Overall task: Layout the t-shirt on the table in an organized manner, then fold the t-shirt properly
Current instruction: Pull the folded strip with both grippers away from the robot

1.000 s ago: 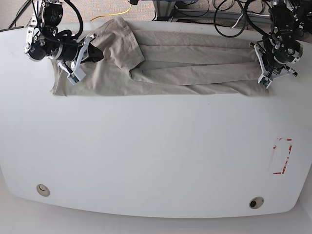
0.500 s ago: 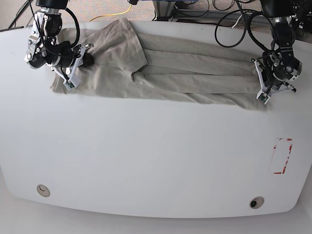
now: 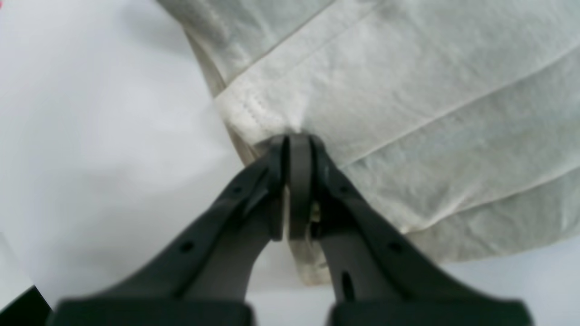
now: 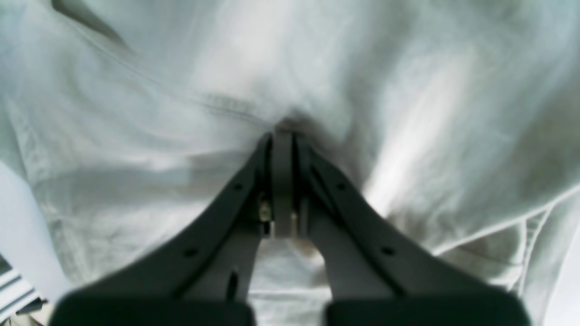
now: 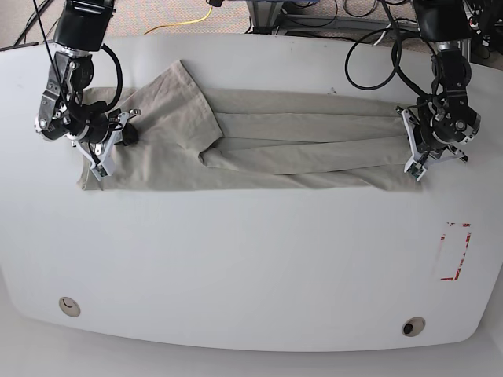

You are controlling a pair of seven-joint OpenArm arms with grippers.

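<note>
The light khaki-grey t-shirt (image 5: 314, 149) lies folded lengthwise in a long band across the back of the white table (image 5: 251, 259), one sleeve flap lying left of the middle. My left gripper (image 5: 413, 167) is at the band's right end. In the left wrist view it (image 3: 297, 141) is shut on the stitched hem of the t-shirt (image 3: 430, 90). My right gripper (image 5: 99, 168) sits at the band's left end. The right wrist view shows it (image 4: 282, 135) shut on a pinch of the wrinkled t-shirt (image 4: 181, 90). The cloth looks taut between both grippers.
A red-outlined rectangle (image 5: 453, 251) marks the table near its right edge. Two small round holes (image 5: 69, 306) (image 5: 413, 326) sit by the front edge. Black cables (image 5: 369, 31) and a yellow cable (image 5: 192, 21) lie behind the table's back edge.
Both grippers have come toward the table's front and lower, dragging the t-shirt with them. The band now lies flatter and a little nearer the front.
</note>
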